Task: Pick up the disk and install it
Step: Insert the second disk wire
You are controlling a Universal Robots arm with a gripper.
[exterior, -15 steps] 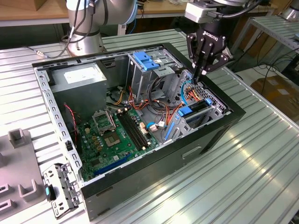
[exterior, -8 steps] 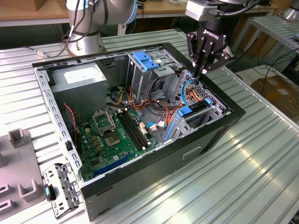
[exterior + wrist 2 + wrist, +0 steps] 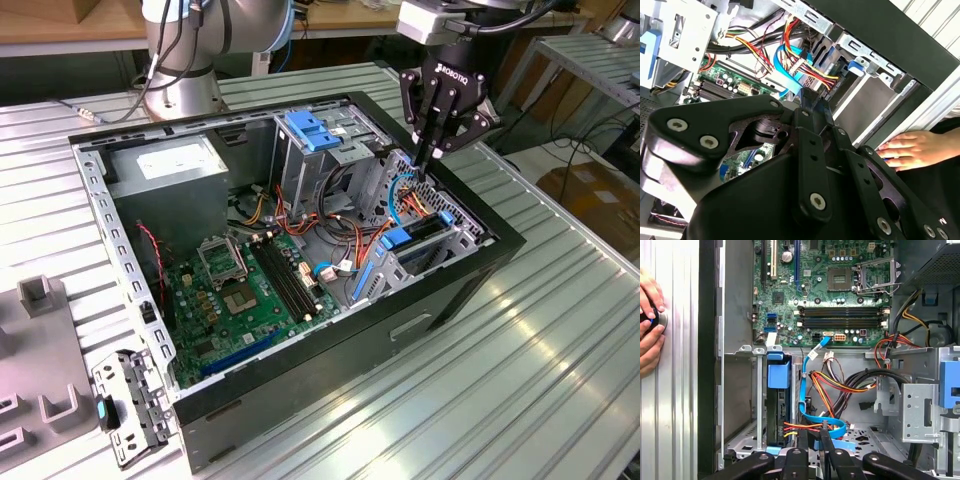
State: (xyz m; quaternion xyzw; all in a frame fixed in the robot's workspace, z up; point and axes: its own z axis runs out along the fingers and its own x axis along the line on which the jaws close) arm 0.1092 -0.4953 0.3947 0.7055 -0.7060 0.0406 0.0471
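Observation:
The disk, dark grey in a bright blue carrier, sits inside the drive cage at the front corner of the open computer case. In the first wrist view the disk lies in its slot with a blue tab at its end. My gripper hangs just above the cage, fingers close together but slightly open, with nothing visibly held. In both wrist views the gripper points down among the blue ribbon cable and the coloured power wires beside the disk.
A person's hand rests on the table just outside the case wall. A blue ribbed plate tops the upper cage. A grey bracket with a blue tab and grey fixtures lie at the exterior view's left.

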